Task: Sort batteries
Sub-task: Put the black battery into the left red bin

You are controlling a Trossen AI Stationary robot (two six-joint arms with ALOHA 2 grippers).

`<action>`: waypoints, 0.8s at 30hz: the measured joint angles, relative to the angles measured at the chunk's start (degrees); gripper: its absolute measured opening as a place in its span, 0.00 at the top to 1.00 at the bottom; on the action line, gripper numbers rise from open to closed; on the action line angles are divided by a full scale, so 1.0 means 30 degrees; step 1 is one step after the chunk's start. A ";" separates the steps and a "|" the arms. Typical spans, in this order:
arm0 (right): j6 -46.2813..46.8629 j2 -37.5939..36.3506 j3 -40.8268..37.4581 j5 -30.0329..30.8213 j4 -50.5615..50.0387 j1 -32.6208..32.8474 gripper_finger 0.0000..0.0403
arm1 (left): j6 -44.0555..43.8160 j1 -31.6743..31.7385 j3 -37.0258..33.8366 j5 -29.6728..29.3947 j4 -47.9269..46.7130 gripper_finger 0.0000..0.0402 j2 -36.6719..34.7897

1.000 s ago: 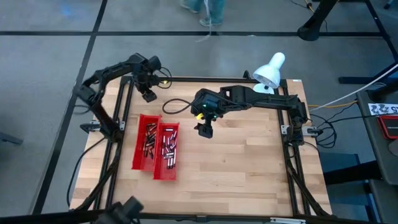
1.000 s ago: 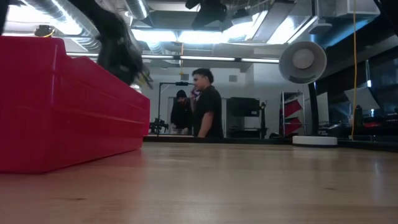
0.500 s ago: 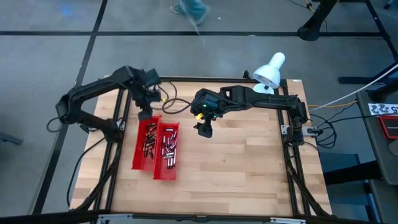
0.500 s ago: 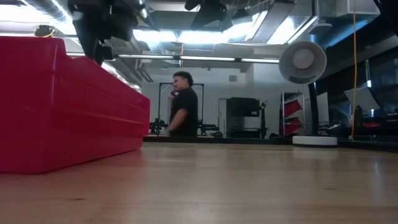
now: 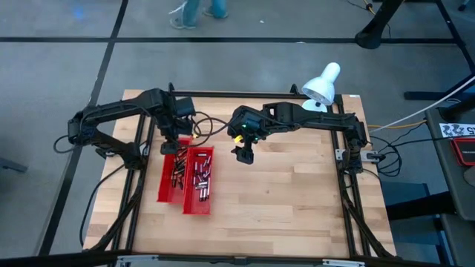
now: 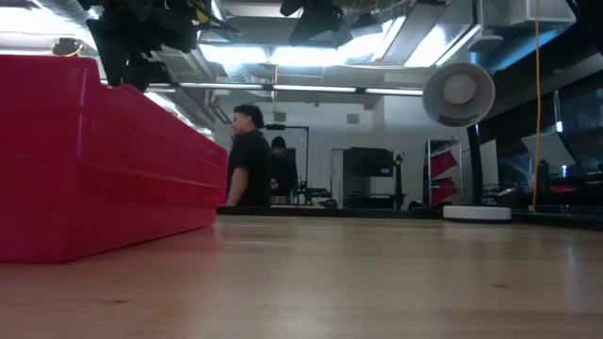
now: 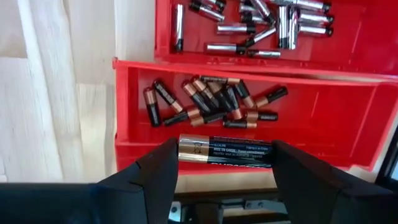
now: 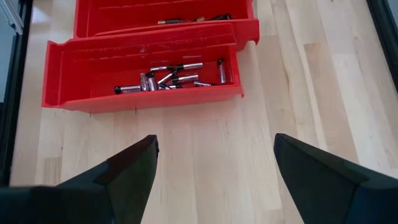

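Left hand (image 7: 225, 163) grips battery (image 7: 225, 152) (label illegible).

Two red trays (image 5: 187, 178) block the table's (image 5: 297, 193) left part, the left gripper (image 5: 172, 145) above their far end; bare wood lies open beneath the right gripper (image 5: 243, 156)

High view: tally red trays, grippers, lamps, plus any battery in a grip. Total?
Red trays: 2
Left gripper, right gripper: 2
White lamp: 1
Held battery, between the left fingers: 1
Total: 6
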 joint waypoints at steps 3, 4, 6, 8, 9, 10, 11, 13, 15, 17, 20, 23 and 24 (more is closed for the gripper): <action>0.0000 0.0000 0.0000 0.0000 0.0000 0.0000 0.20 | -0.0180 -0.0193 0.0000 0.0002 0.0281 0.43 0.0007; 0.0000 0.0000 0.0000 0.0000 0.0006 0.0000 0.20 | -0.0153 -0.0298 0.0000 -0.0020 0.0260 0.43 0.0007; 0.0000 0.0000 0.0000 0.0000 0.0007 0.0000 0.20 | -0.0173 -0.0519 0.0000 -0.0344 0.0240 0.40 0.0007; 0.0000 0.0000 0.0000 0.0000 0.0007 0.0000 0.20 | -0.0645 -0.0733 0.0000 -0.1144 0.0158 0.37 0.0007; 0.0000 0.0000 0.0000 0.0000 0.0014 0.0000 0.20 | -0.1061 -0.0793 0.0000 -0.1402 0.0009 0.35 0.0011; 0.0004 0.0000 0.0000 0.0000 0.0015 -0.0006 0.20 | -0.1289 -0.0831 0.0000 -0.1487 -0.0165 0.33 0.0041; 0.0007 0.0000 0.0000 0.0000 0.0015 -0.0007 0.20 | -0.1380 -0.0826 0.0000 -0.1498 -0.0221 0.32 0.0066; 0.0007 0.0000 0.0000 0.0000 0.0022 -0.0007 0.20 | -0.1342 -0.0826 0.0000 -0.1497 -0.0416 0.30 0.0109; 0.0007 0.0000 0.0000 0.0000 0.0039 -0.0007 0.20 | -0.1220 -0.0831 0.0000 -0.1492 -0.0543 0.28 0.0105; 0.0007 0.0000 0.0000 0.0000 0.0044 -0.0007 0.20 | -0.1118 -0.0834 0.0000 -0.1490 -0.0677 0.28 0.0100; 0.0007 0.0000 0.0000 0.0000 0.0044 -0.0007 0.20 | -0.1113 -0.0690 0.0000 -0.1918 -0.0942 0.28 0.0092; 0.0007 0.0000 0.0000 -0.0007 0.0036 -0.0007 0.20 | -0.2043 -0.0030 0.0000 -0.3645 -0.0473 0.28 -0.0091; 0.0015 0.0000 0.0000 -0.0007 0.0023 -0.0007 0.20 | -0.2167 0.0351 0.0000 -0.4065 -0.0333 0.28 -0.0212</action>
